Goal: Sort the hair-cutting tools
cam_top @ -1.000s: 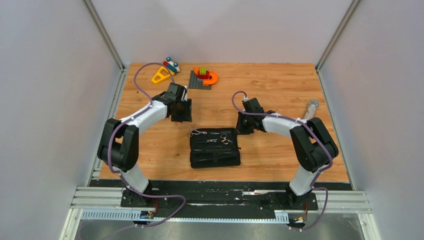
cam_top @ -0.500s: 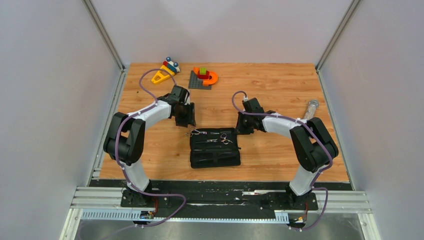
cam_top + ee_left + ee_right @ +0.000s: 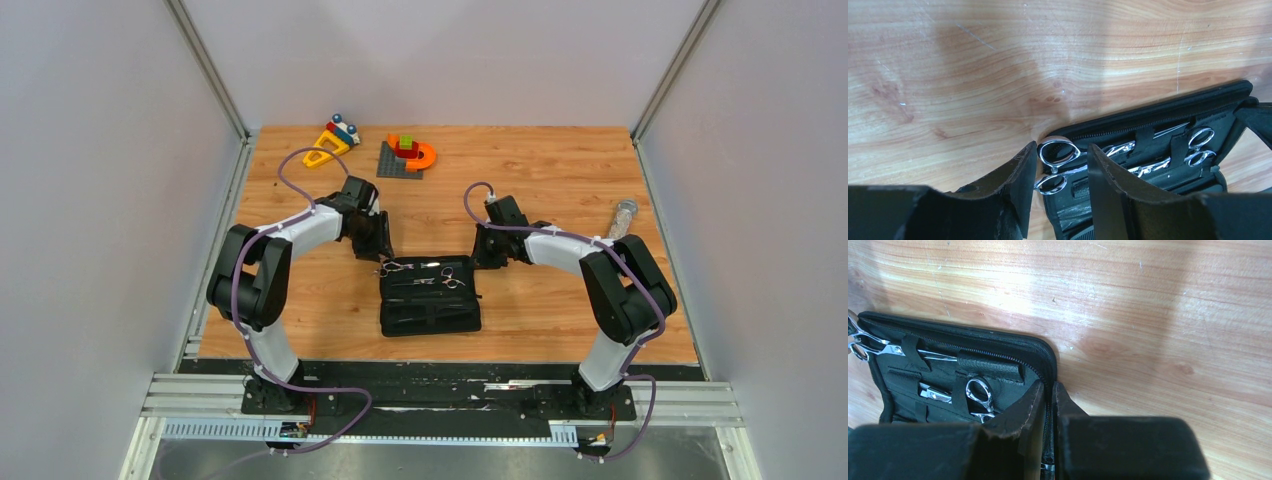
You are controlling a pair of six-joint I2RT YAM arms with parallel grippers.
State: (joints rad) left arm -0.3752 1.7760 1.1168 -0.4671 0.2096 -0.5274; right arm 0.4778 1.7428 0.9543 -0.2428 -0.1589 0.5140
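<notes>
An open black case (image 3: 430, 300) lies mid-table. One pair of silver scissors (image 3: 395, 267) pokes its ring handles (image 3: 1058, 151) out past the case's left end. My left gripper (image 3: 1060, 162) is open and straddles those rings: the left finger (image 3: 1020, 175) is right against them and the right finger (image 3: 1105, 185) stands a little apart. A second pair of scissors (image 3: 1198, 146) (image 3: 979, 394) sits strapped inside the case. My right gripper (image 3: 1049, 392) is shut on the case's zippered right edge (image 3: 1048, 365).
Colourful toy blocks (image 3: 332, 142) and more on a grey plate (image 3: 408, 156) sit at the back left. A clear glittery tube (image 3: 622, 218) lies by the right wall. Grey walls close in both sides of the wooden table (image 3: 540, 180).
My left gripper has come down and right from the bare wood to the case's left end, and its jaws have narrowed round the scissors' rings. The right arm has stayed still.
</notes>
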